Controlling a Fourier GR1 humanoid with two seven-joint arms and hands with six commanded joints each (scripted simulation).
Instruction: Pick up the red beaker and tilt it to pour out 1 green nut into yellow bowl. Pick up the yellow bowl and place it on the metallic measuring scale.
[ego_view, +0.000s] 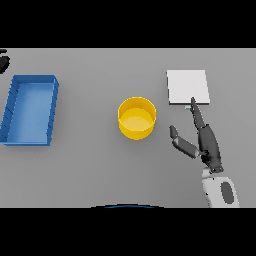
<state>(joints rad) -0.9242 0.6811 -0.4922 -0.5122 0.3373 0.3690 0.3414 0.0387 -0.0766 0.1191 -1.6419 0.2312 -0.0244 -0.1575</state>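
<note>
The yellow bowl (136, 117) stands upright in the middle of the table, and I cannot make out a nut inside it. Right of it and farther back lies the flat, pale metallic scale (187, 87). My right hand (206, 141) is open to the right of the bowl and in front of the scale. Its straight fingers point up at the scale's near edge, and the thumb spreads left toward the bowl without touching it. No red beaker shows in the head view. A dark shape at the far left edge looks like my left hand (3, 61).
A blue rectangular bin (15, 97) sits at the left of the table, well apart from the bowl.
</note>
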